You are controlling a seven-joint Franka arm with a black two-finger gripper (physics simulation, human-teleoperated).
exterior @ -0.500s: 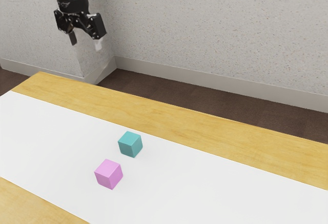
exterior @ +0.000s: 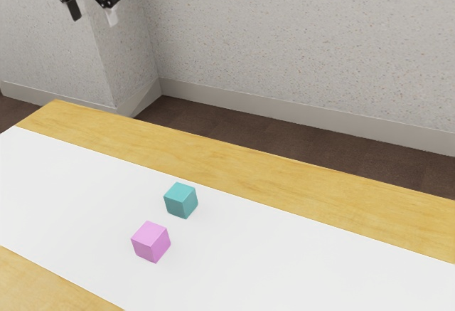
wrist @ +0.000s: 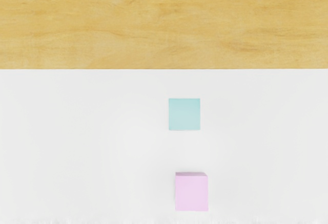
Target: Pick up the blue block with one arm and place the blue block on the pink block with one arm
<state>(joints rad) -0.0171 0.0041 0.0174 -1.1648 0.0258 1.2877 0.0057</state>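
Jaws: high in the exterior view's upper left corner, well above the desk (exterior: pixel 298 179); the two fingers (exterior: pixel 73 11) stand spread apart with nothing between them.
Blue block (exterior: pixel 180 200): resting flat on the white sheet (exterior: pixel 71 190), well apart from the jaws.
Pink block (exterior: pixel 151 240): on the same sheet, near the blue block with a clear gap between them; its top face is bare.
Wrist view: blue block (wrist: pixel 184 114) lies between the pink block (wrist: pixel 191 191) and the desk's wooden band (wrist: pixel 154 24).
Backdrop: speckled grey wall (exterior: pixel 320 33), dark floor.
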